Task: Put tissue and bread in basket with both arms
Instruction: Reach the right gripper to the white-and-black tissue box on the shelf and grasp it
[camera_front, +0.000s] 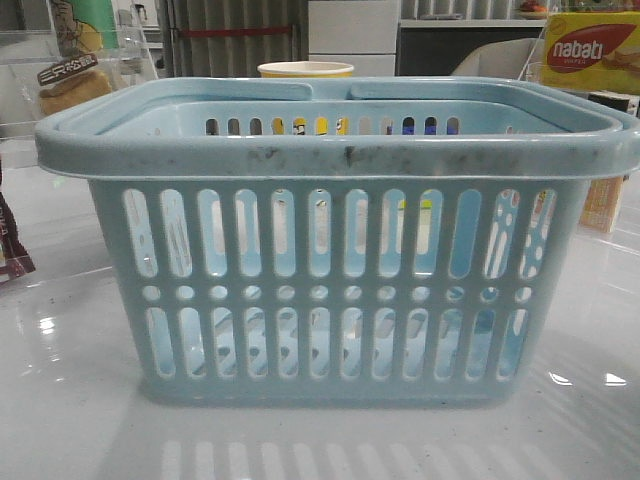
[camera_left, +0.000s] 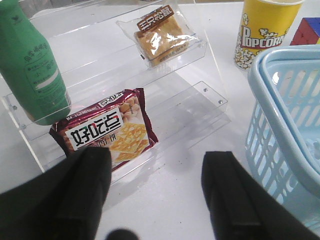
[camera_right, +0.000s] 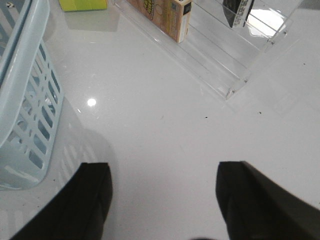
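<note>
The pale blue basket (camera_front: 330, 240) fills the front view, and its wall also shows in the left wrist view (camera_left: 282, 115) and the right wrist view (camera_right: 27, 95). The bread (camera_left: 160, 37), golden-brown in clear wrap, lies on the upper tier of a clear acrylic shelf (camera_left: 200, 100); it also shows in the front view (camera_front: 70, 88). My left gripper (camera_left: 157, 167) is open over bare table, short of that shelf and beside the basket. The tissue (camera_right: 232, 11), a dark pack with a white label, sits on another clear shelf, partly cut off. My right gripper (camera_right: 162, 175) is open and empty above the table.
A green bottle (camera_left: 32, 65) and a maroon cracker pack (camera_left: 107, 132) share the left shelf. A yellow popcorn cup (camera_left: 262, 32) stands behind the basket. A tan box (camera_right: 167, 15) rests on the right shelf (camera_right: 220, 75). A nabati box (camera_front: 590, 50) sits at the back right.
</note>
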